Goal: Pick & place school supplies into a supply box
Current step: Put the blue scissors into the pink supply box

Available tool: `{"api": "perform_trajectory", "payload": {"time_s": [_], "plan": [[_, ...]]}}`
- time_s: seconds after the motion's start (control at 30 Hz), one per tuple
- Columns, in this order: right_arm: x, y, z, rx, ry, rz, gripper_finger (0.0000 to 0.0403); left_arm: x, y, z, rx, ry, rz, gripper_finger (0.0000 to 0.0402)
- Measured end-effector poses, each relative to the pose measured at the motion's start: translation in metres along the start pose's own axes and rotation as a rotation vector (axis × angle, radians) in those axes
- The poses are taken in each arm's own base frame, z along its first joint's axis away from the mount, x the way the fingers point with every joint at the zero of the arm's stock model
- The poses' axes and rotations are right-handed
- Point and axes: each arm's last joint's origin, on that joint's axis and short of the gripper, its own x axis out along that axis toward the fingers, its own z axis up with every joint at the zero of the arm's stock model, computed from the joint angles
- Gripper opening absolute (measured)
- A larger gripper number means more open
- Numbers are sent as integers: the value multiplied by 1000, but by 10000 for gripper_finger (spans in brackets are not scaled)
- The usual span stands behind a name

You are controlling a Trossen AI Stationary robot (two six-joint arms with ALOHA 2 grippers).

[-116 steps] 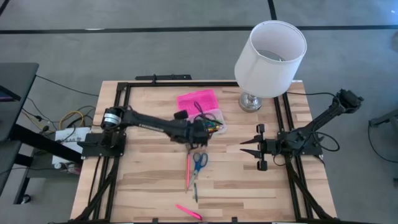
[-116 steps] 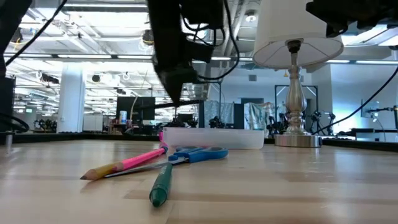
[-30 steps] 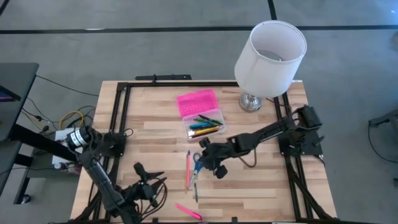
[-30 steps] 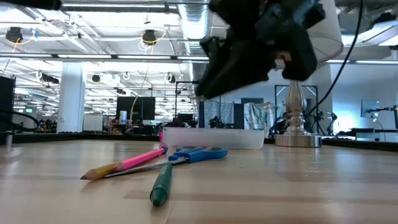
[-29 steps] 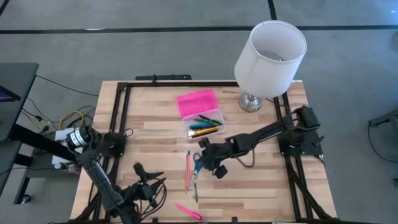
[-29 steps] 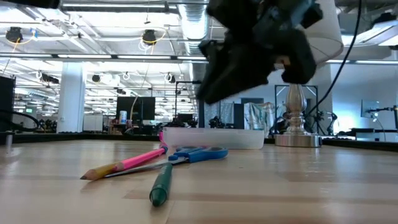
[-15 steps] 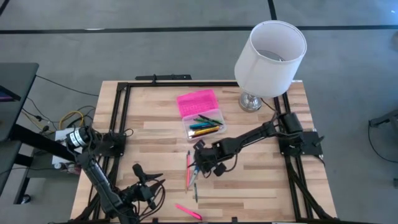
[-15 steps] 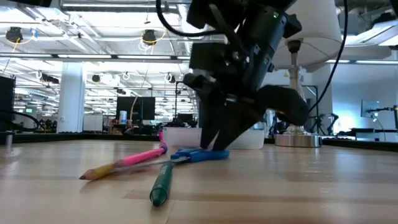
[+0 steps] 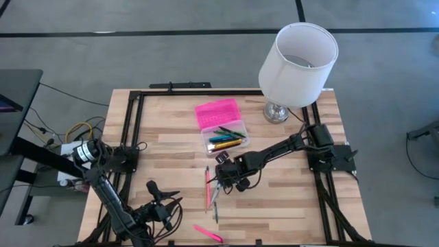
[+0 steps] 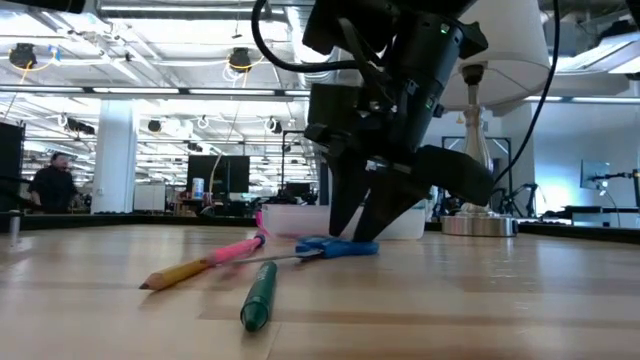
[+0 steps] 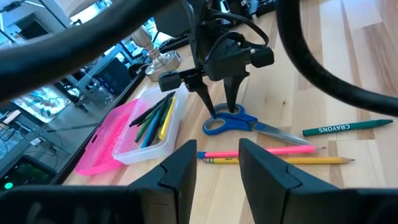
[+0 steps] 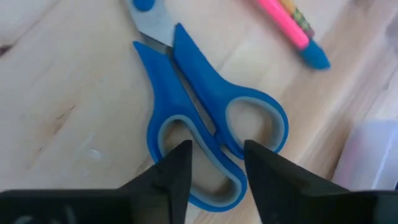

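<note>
The blue-handled scissors [image 12: 186, 74] lie flat on the table beside a pink pencil [image 11: 261, 151] and a green crayon [image 11: 345, 127]. My right gripper [image 11: 221, 112] points down over the scissors' handle loops with its fingers open. The supply box [image 9: 223, 139] stands just beyond, a clear tray holding several pens, with its pink lid [image 9: 218, 112] laid open behind it. My left gripper [image 9: 164, 191] waits open near the table's near left corner and holds nothing. My right gripper comes from above, pointing steeply down, with its open fingertips [image 12: 177, 163] set on the scissors' two handle loops [image 12: 214, 134]. Whether the tips stand inside the loop holes or on the rims, I cannot tell. The scissors lie flat on the table.
A lamp with a white shade [image 9: 298, 62] stands at the far right corner, close behind the box. A pink marker [image 9: 207, 234] lies near the near edge. Black frame rails [image 9: 130, 130] run along the table's sides. A person shows far off in the room behind.
My right gripper has come down and tipped from slanting to steeply downward, ending on the scissors' handles, and its fingers have spread a little. The scissors and the pink pencil beside them have slid slightly toward the table's right.
</note>
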Motion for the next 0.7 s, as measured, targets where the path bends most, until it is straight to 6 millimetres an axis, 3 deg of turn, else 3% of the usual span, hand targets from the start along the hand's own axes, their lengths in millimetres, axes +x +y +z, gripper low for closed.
{"api": "perform_trajectory", "payload": {"time_s": [0.13, 0.33, 0.7], "plan": [[-1, 2, -1, 80, 23, 10, 184, 0, 0, 0, 0, 0, 0, 114], [-3, 9, 3, 13, 37, -14, 227, 0, 0, 0, 0, 1, 0, 114], [0, -2, -6, 163, 13, 84, 201, 0, 0, 0, 2, 7, -2, 114]]}}
